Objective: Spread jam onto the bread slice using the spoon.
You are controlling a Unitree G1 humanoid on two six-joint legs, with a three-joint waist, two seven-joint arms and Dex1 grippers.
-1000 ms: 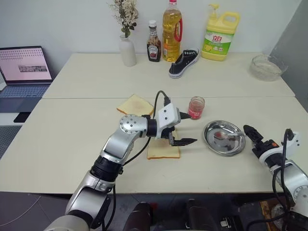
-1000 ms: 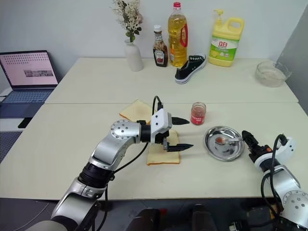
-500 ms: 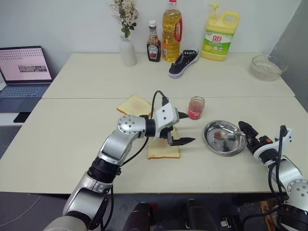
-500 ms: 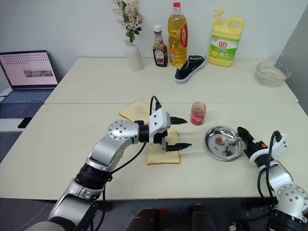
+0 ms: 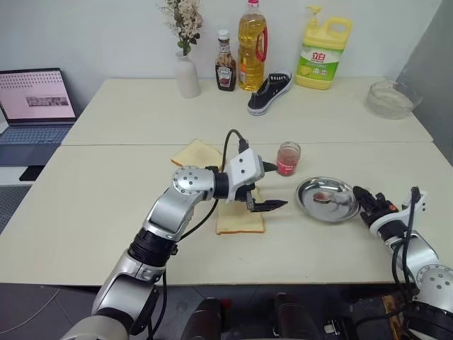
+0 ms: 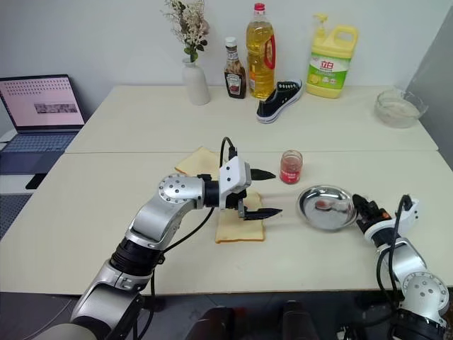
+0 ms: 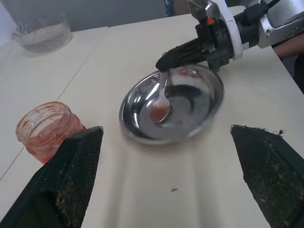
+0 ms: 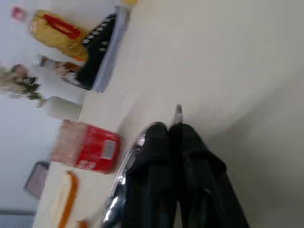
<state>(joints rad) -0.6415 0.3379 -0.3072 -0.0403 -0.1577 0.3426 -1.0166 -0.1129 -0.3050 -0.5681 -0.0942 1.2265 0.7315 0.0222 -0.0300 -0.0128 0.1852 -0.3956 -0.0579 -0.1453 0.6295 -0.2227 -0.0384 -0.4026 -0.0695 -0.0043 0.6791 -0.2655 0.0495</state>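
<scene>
The bread slice lies flat near the table's middle. My left gripper hovers open just above its right end, nothing between the fingers. A small glass jar of red jam stands behind and to the right of it. The spoon rests in a round steel dish, a dab of red jam on its bowl. My right gripper sits at the dish's right rim, shut on the spoon's handle. The handle's tip pokes out past the closed fingers.
A second, yellower bread slice lies behind the left arm. Along the back stand a vase, ketchup bottle, oil bottle, yellow jug and a sneaker. A glass bowl sits back right, a laptop far left.
My right gripper has crept in to the dish's right rim and closed its open fingers on the spoon's handle. The left arm has stayed still and open.
</scene>
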